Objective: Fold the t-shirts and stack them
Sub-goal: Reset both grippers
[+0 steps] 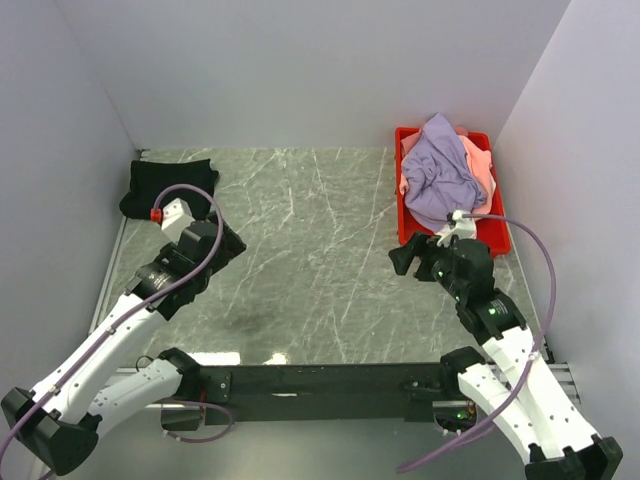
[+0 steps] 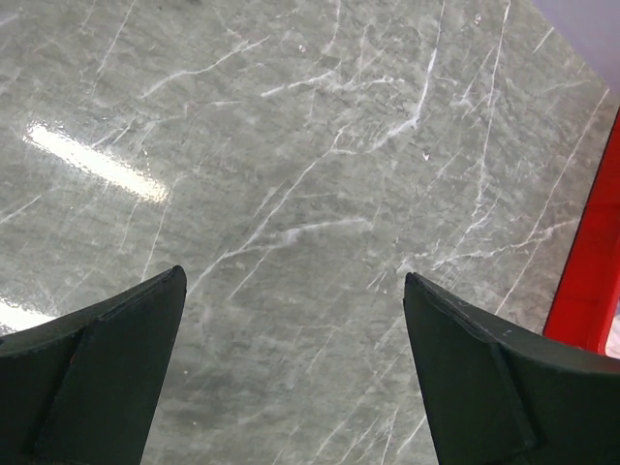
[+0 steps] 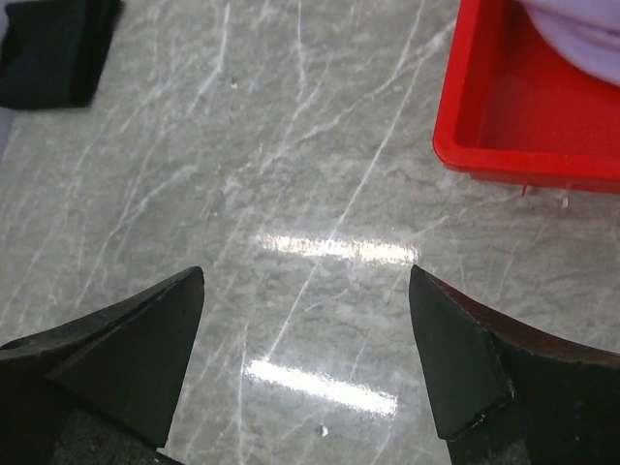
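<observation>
At the near edge of the bench (image 1: 320, 250), the two arms rise from a black rail (image 1: 320, 380) and reach away from it, one along each side. The left fingers (image 1: 228, 242) hang over the left half of the marble top, turned toward the middle; they stand spread wide and released, and the wrist view shows only veined stone between them. The right fingers (image 1: 408, 255) hover over the bench just beside the near left corner of the red bin (image 1: 495, 240), also spread apart and gripping nothing, with bare stone and two streaks of reflected light between their tips. Beyond them, the bin sits against the right wall, its far end close to the back wall. A lavender t-shirt (image 1: 438, 170) is heaped in it, crumpled and bulging above the rim, on top of a salmon-pink t-shirt (image 1: 478, 160) that shows along the right side. At the far left corner of the bench, a black t-shirt (image 1: 168, 188) lies in a compact bundle just beyond the left wrist, well apart from the bin; the right wrist view catches one corner of it.
</observation>
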